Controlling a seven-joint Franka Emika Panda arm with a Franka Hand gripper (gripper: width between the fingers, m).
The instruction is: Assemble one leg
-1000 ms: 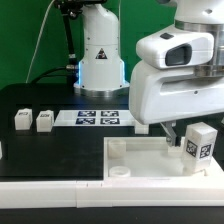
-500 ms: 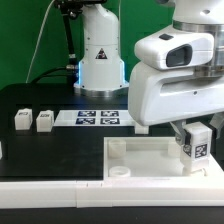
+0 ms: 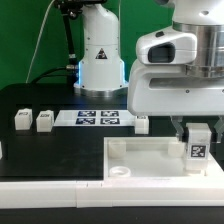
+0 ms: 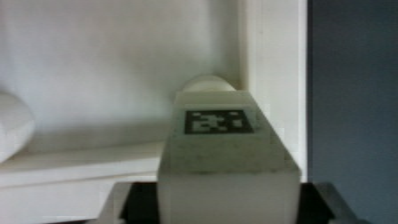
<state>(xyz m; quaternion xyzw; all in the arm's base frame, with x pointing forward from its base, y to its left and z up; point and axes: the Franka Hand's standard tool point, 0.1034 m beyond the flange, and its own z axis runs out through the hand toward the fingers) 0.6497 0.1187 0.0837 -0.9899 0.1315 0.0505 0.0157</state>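
My gripper (image 3: 197, 133) is shut on a leg (image 3: 198, 147), a white post with a black-and-white tag on its side. I hold it upright over the exterior view's right end of the large white rimmed panel (image 3: 140, 158). In the wrist view the leg (image 4: 224, 150) fills the middle, with the dark fingers (image 4: 139, 203) pressed against both its sides and the panel's inner corner (image 4: 107, 90) beneath it. Two more legs (image 3: 22, 120) (image 3: 44, 120) stand on the black table at the exterior view's left.
The marker board (image 3: 98, 118) lies flat behind the panel. Another small white part (image 3: 142, 123) stands near the board's right end. A round socket (image 3: 120, 172) shows at the panel's front left corner. The robot base (image 3: 100, 50) stands at the back.
My gripper and the held leg have turned slightly over the panel's right end.
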